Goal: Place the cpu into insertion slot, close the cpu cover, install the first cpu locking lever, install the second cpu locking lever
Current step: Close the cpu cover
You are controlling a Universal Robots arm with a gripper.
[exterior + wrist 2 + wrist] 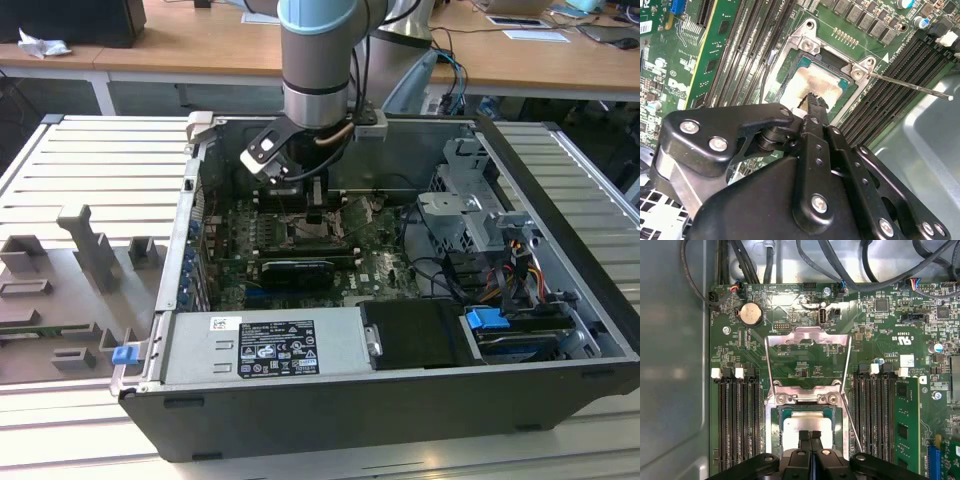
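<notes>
- Your claw [810, 435] is closed, its two fingers pressed together with nothing that I can see between them.
- The tips sit right over the cpu [807, 421], which lies flat inside the slot [774, 430]. I can't tell from these angles whether they press on its face or hover just above it.
- The cover [807, 337] is open, laid back on its hinge at the edge of the slot farthest from the claw. It therefore lies straight ahead of the fingertips, beyond the cpu, and bare board shows through its cut-out.
- One lever [910, 86] is unlatched. It is a thin rod that runs from the slot's corner out across the memory slots [880, 105], its long axis pointing away toward the case [925, 150].
- Memory slots flank the slot on both sides, close to its rim, and cables [850, 270] run past the far end of the cover.
- In the exterior view, the arm [320, 60] reaches straight down into the open case, which stands on the table [60, 170].
</notes>
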